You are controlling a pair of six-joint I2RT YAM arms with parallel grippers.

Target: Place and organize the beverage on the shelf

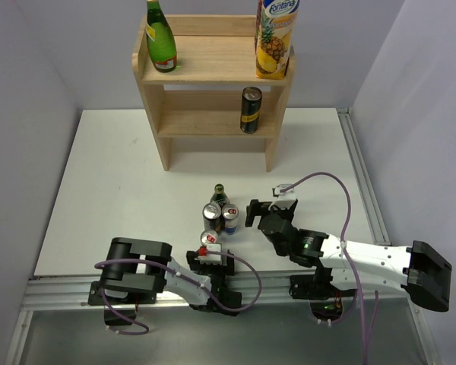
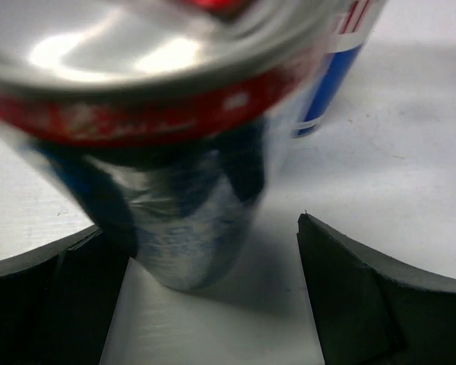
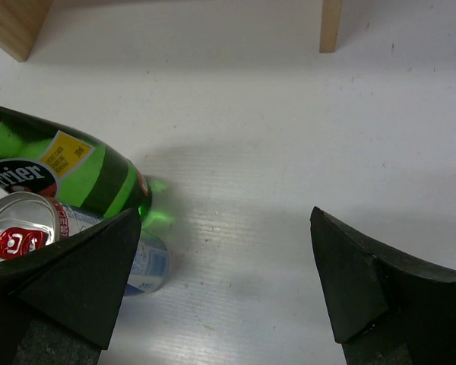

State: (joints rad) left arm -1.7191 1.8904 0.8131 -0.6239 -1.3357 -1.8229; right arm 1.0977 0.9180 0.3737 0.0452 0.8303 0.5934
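Can (image 2: 184,182), between fingers (image 2: 361,296) of left gripper (image 2: 201,232), unclamped

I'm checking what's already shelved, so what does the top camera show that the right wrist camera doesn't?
Only the top view shows the shelf boards and their load: a green bottle and a juice carton on the top board, and a dark can on the lower one. Only the right wrist view shows bare table between the open fingers of the right pincer, plus the yellow label on the table bottle. Both show that table bottle beside a silver can, and the shelf's feet.
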